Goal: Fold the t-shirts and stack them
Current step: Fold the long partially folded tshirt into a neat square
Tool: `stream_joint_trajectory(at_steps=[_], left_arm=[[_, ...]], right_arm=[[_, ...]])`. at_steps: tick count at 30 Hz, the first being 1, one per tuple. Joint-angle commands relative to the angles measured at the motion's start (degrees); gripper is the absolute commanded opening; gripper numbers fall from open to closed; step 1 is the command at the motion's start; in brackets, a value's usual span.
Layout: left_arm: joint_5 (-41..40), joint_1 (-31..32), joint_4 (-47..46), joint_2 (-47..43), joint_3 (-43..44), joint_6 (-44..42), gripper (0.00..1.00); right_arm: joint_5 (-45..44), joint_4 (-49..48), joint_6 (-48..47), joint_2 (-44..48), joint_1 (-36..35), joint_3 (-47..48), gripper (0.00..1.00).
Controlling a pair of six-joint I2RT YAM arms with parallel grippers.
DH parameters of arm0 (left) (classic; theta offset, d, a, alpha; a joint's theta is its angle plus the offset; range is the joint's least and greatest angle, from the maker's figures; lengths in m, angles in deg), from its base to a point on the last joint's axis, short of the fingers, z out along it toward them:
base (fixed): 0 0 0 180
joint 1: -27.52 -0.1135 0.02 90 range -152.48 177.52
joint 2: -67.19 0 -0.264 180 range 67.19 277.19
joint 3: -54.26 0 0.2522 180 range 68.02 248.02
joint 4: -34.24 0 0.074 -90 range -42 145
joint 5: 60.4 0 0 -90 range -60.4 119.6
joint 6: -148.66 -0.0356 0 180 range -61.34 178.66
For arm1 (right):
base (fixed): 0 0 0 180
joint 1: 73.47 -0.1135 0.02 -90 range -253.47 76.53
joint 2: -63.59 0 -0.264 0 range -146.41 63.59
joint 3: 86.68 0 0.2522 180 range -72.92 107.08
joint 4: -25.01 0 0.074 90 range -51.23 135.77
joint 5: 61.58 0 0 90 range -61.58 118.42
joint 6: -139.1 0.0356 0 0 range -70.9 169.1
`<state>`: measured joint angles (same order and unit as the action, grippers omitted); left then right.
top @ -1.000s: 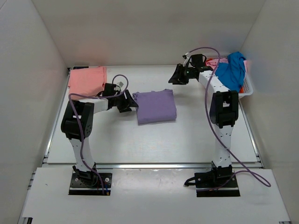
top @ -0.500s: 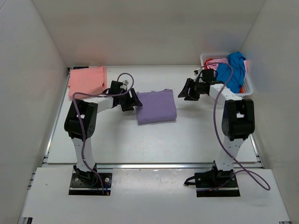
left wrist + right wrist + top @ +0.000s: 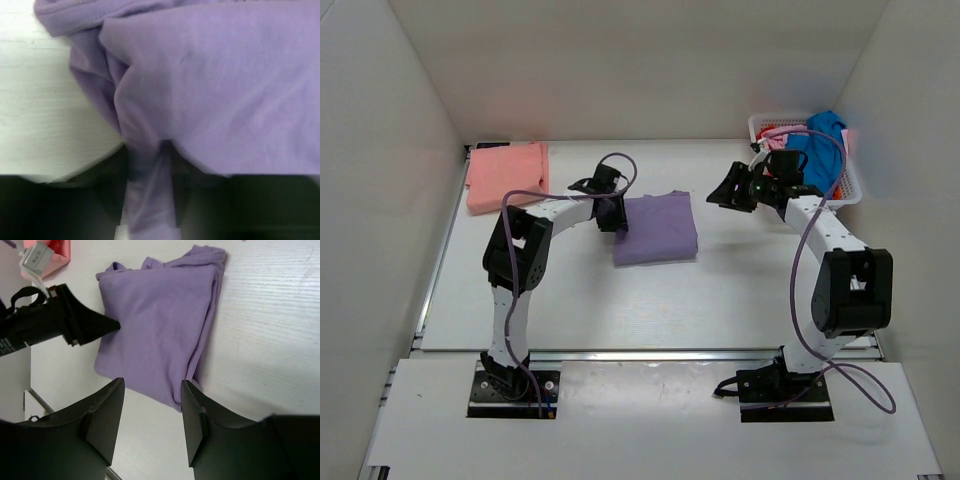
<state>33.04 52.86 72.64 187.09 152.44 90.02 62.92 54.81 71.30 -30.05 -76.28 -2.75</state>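
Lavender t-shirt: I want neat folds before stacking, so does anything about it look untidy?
Yes. The lavender t-shirt is folded, but its edge nearest the left arm is bunched into creases where the fingers of the left gripper pinch a ridge of cloth.

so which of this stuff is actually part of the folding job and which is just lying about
Job:
- lavender t-shirt
- salmon-pink t-shirt, folded at far left
- blue t-shirt, in the basket

Lying about:
- white basket
- purple cable
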Motion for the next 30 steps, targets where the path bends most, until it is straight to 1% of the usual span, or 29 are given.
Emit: stream_joint_trajectory(at_steps=[1, 2, 4, 6, 8, 10, 12, 13, 14, 16, 17, 19, 23, 28, 30], left_arm=[[-9.15, 2.60, 11.29, 5.34, 1.18, -3.31, 0.31], [-9.07, 2.69, 11.74, 5.87, 1.62, -3.40, 0.15], [-9.50, 2.26, 12.71, 6.66, 2.93, -4.19, 0.00], [-10.12, 1.56, 14.98, 7.02, 4.69, -5.95, 0.00], [-9.25, -0.37, 16.13, 6.76, 8.28, -7.71, 0.00], [-8.19, -2.13, 17.27, 6.76, 10.83, -8.50, 0.00], [-10.12, -3.89, 19.81, 6.93, 17.06, -10.16, 0.00], [-10.99, -5.12, 22.00, 7.54, 21.44, -11.13, 0.00], [-11.61, -5.39, 24.38, 8.07, 23.75, -11.75, 0.00], [-14.07, -6.70, 27.63, 9.73, 31.90, -14.46, 0.00], [-13.99, -7.67, 29.65, 10.35, 33.60, -15.17, 0.00], [-14.77, -9.16, 30.28, 11.32, 39.04, -18.15, 0.00], [-15.92, -11.54, 30.55, 13.60, 44.68, -22.12, 0.00], [-17.59, -14.26, 33.27, 17.38, 58.02, -25.73, 0.00], [-16.98, -15.67, 31.44, 17.04, 59.63, -26.52, 0.00]], right_arm=[[2.50, -3.29, 1.00, 3.55, 1.40, -2.49, 0.46], [2.76, -3.90, 1.01, 4.17, 1.49, -3.28, 0.45], [3.99, -4.51, 1.27, 5.05, 2.01, -4.60, 0.45], [5.13, -4.86, 1.71, 6.71, 2.28, -6.09, 0.44], [6.28, -3.91, 1.01, 7.94, 2.37, -7.67, 0.42], [5.58, -3.90, 0.74, 9.88, 0.97, -9.69, 0.42], [4.53, -3.81, 0.30, 13.03, -0.61, -12.85, 0.42], [4.26, -3.64, -0.04, 14.62, -1.49, -14.52, 0.41], [3.91, -3.38, 0.47, 15.50, -2.02, -15.32, 0.41], [3.38, -4.08, 1.09, 18.75, -2.90, -19.00, 0.41], [4.16, -4.77, 1.97, 19.81, -2.99, -19.28, 0.41], [5.05, -5.74, 3.21, 21.92, -2.73, -21.74, 0.40], [6.19, -7.68, 5.84, 24.12, -2.73, -23.15, 0.39], [6.11, -8.03, 6.98, 24.04, -3.17, -23.32, 0.39], [6.37, -8.38, 7.07, 23.60, -4.05, -23.33, 0.39]])
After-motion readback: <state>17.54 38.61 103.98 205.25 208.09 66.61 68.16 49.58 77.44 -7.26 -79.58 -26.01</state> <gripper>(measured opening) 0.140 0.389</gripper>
